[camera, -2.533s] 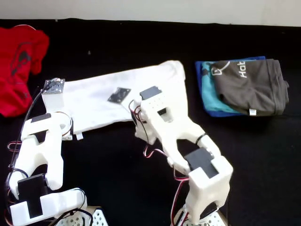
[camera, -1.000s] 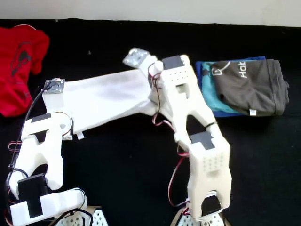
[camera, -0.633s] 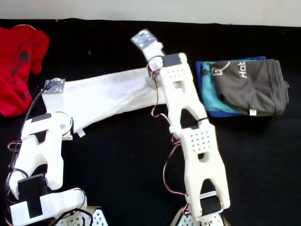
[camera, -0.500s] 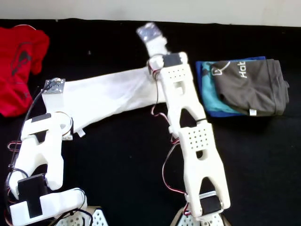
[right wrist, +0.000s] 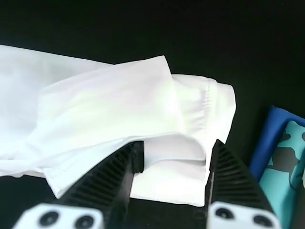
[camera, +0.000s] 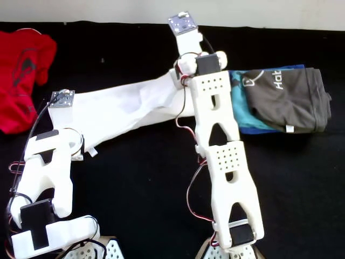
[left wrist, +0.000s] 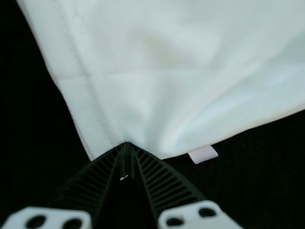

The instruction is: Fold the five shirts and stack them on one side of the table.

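**Occluded and Cropped Regions**

The edge of the high view cut off the red shirt [camera: 21,75]. The right arm [camera: 221,140] covered one end of the white shirt [camera: 118,110]. The grey shirt [camera: 291,100] hid most of the teal shirt [camera: 245,110] and the blue shirt [camera: 249,130]. The left wrist view cropped the white shirt on two sides.

A black table [camera: 135,183] carries everything; a white shirt [camera: 124,108] lies stretched across its middle. A red shirt [camera: 21,70] lies crumpled at the far left; a folded pile [camera: 291,100] rests at the far right, a blue shirt [camera: 253,129] undermost.
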`<state>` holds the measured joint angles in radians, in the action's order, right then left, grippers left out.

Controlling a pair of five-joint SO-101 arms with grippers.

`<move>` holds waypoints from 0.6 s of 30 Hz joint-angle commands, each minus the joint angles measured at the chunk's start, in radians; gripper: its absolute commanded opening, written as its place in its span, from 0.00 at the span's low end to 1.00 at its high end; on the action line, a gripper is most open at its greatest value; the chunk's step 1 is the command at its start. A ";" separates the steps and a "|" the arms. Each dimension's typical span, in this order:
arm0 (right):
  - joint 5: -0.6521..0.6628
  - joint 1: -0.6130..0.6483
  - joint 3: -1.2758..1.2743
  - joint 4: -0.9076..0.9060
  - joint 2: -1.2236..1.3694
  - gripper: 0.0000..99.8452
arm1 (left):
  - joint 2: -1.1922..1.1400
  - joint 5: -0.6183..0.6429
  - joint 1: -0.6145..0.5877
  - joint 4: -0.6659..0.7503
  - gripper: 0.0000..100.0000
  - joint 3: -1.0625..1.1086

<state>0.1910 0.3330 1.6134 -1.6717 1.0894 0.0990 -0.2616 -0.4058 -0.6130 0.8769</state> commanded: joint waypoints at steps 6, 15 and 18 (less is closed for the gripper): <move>-0.006 0.007 -0.058 0.255 0.074 0.23 | -0.010 0.003 0.019 0.012 0.01 -0.013; -0.077 0.084 -0.044 0.337 0.193 0.22 | -0.010 0.003 0.019 0.012 0.01 -0.013; -0.218 0.068 0.031 0.352 0.193 0.22 | -0.010 0.003 0.019 0.012 0.01 -0.013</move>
<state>0.0806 0.4066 1.5535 -1.3449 1.2981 0.0990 -0.2616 -0.4058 -0.6130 0.8769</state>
